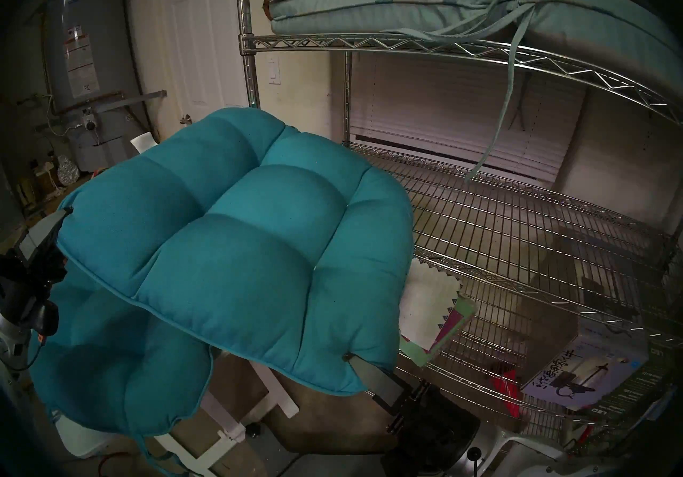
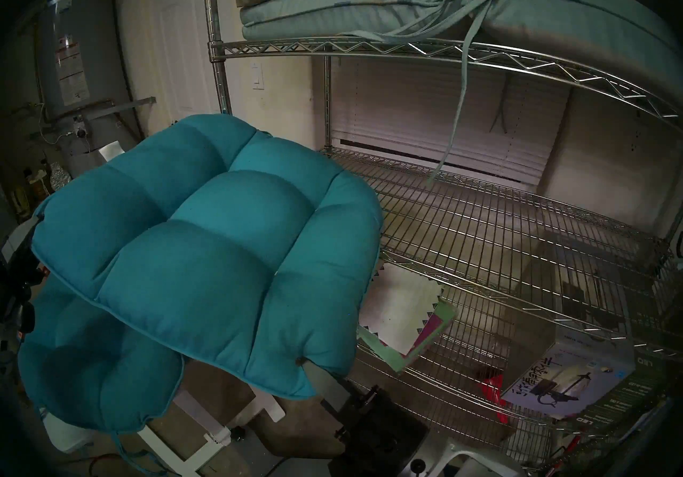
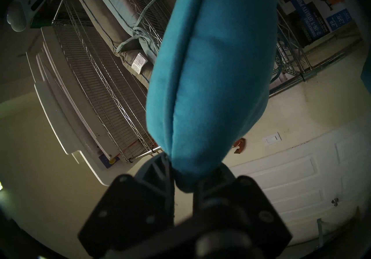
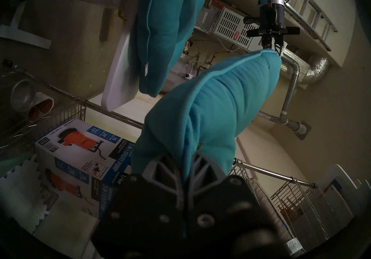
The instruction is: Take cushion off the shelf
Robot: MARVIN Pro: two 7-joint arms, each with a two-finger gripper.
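the teal cushion (image 1: 236, 243) hangs mid-frame, clear of the shelf (image 1: 517, 214) at right. left claw (image 3: 176, 174) and right claw (image 4: 185, 164) each pinch a corner, jaws nearly closed.

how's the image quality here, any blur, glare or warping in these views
Head views: dim, sharp, the shelf rails bowed by fisheye. Left wrist view: the left gripper is a soft, dark blur. Right wrist view: the teal cushion is sharp; no strong glare.
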